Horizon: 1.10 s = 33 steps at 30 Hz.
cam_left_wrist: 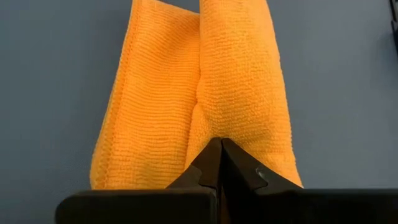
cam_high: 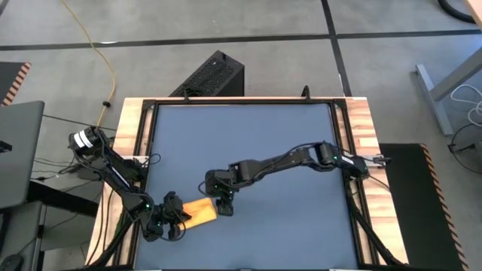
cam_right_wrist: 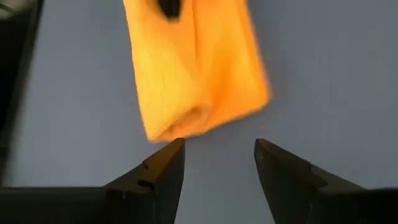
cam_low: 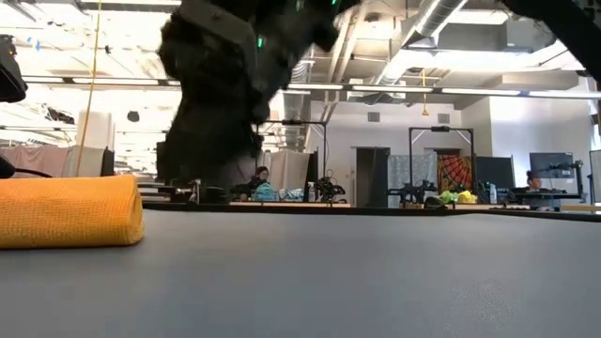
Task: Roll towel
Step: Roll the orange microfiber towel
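The towel (cam_high: 200, 210) lay rolled near the table's (cam_high: 248, 158) front-left corner. The left gripper (cam_left_wrist: 219, 163), fingers pressed together, pinched one end of the roll. The right gripper (cam_right_wrist: 217, 163), fingers spread, hung just off the opposite end. Bare mat stretched beyond the towel.

Two dark, jointed arms are seen, built of black segments with black cables run along them. The left arm (cam_high: 113, 169) carries a pale, cylindrical fitting near its base. Each gripper is made of two black, wedge-shaped fingers (cam_right_wrist: 155, 174) tapering to narrow tips.
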Each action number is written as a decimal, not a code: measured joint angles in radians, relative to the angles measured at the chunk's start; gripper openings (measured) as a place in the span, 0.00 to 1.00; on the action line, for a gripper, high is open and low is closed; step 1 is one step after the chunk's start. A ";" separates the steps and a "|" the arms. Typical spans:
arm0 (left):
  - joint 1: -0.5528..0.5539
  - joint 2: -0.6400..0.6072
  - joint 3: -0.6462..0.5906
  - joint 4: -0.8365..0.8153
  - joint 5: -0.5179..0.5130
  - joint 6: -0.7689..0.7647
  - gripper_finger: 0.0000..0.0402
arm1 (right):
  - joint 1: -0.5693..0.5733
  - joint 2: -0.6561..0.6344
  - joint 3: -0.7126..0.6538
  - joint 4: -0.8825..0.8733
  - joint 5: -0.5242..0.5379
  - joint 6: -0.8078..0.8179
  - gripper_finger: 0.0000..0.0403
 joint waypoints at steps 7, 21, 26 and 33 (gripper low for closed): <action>0.001 -0.008 -0.001 -0.002 0.008 0.018 0.00 | 0.125 -0.025 0.002 0.174 0.167 -0.314 0.55; 0.012 -0.093 -0.005 -0.020 0.037 0.071 0.00 | 0.161 0.088 0.003 0.279 0.456 -0.496 0.55; 0.023 -0.095 -0.005 -0.020 0.054 0.081 0.00 | 0.151 0.120 0.004 0.281 0.439 -0.468 0.54; 0.034 -0.095 -0.004 -0.015 0.065 0.114 0.00 | 0.136 0.135 0.005 0.275 0.420 -0.394 0.36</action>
